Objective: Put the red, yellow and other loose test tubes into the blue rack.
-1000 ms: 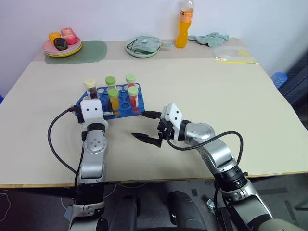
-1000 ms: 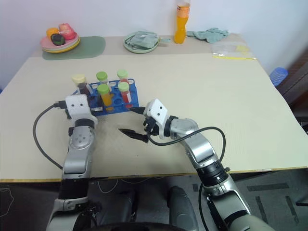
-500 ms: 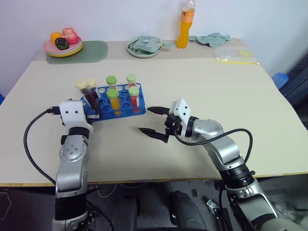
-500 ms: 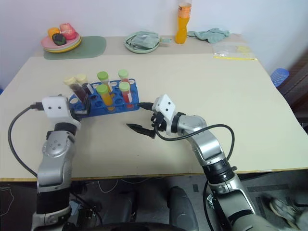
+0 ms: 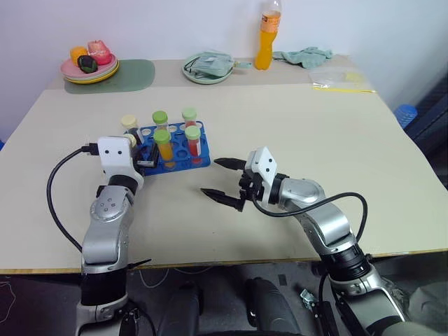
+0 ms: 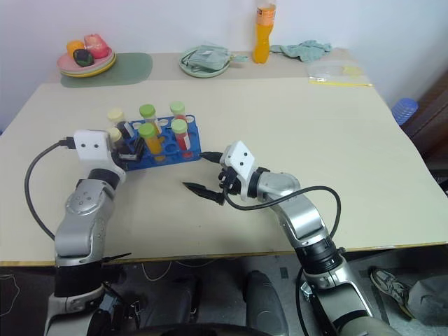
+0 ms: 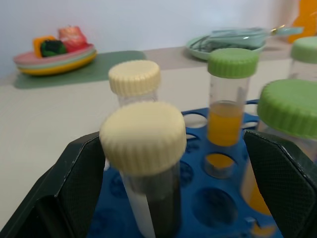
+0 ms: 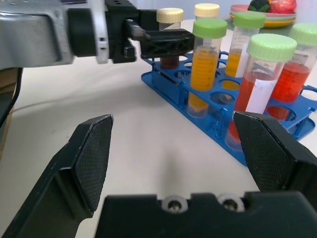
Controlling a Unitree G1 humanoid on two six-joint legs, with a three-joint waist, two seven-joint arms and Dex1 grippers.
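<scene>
The blue rack (image 5: 183, 164) stands on the table left of centre. Several capped tubes stand in it: a yellow-orange one with a green cap (image 5: 164, 145), a red one with a green cap (image 5: 193, 142), two more green-capped ones behind, and a cream-capped one (image 5: 129, 123) at the far left corner. A dark maroon tube with a cream cap (image 7: 146, 163) stands in a hole at the rack's left end. My left gripper (image 5: 143, 155) is open around it, its fingers (image 7: 74, 188) wide of the tube. My right gripper (image 5: 212, 176) hovers open and empty just right of the rack.
At the table's far edge are a plate of toy food (image 5: 89, 68) on a green mat, a green plate with a cloth (image 5: 208, 67), a tall orange drink bottle (image 5: 265, 42), a teal rag (image 5: 304, 54) and a plastic bag (image 5: 339, 79).
My left wrist has turned and moved a little forward and to the right at the rack's left end. The cream-capped tubes that leaned half a second ago now stand straighter. The right arm has barely moved.
</scene>
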